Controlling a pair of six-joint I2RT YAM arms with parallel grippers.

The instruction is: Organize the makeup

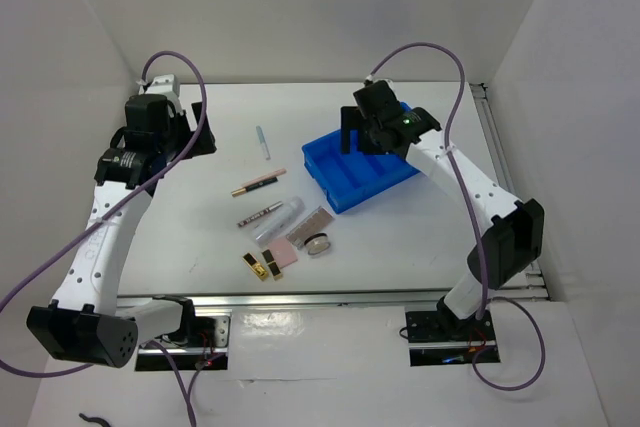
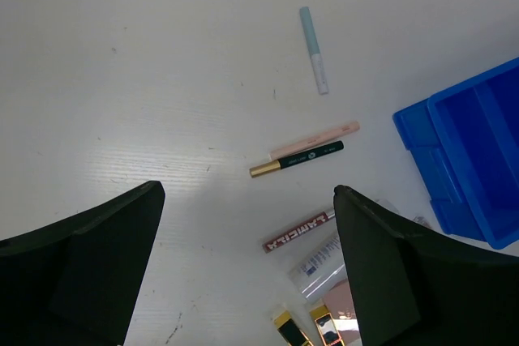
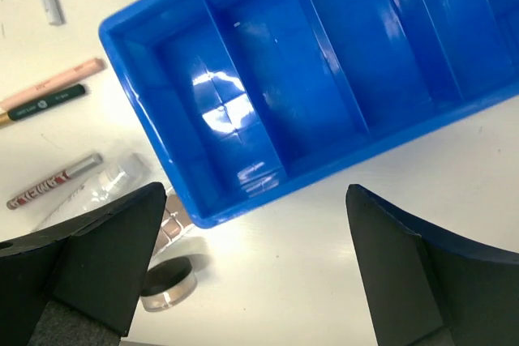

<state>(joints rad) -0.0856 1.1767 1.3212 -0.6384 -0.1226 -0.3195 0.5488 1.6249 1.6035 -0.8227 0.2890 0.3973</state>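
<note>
- The makeup (image 1: 286, 251) lies scattered on the table (image 1: 200, 237), beside the empty blue tray (image 1: 345, 197); nothing is sorted yet.
- The left gripper (image 2: 247, 192) gapes empty above the pencils (image 2: 304, 154); the right gripper (image 3: 255, 192) gapes empty over the tray.
- Next, I'd say: lower onto one pencil and pinch it.

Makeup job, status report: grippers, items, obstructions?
Left gripper open, holding nothing. Right gripper open above blue tray. Makeup loose on table, none seen in tray. Nothing blocking.
</note>
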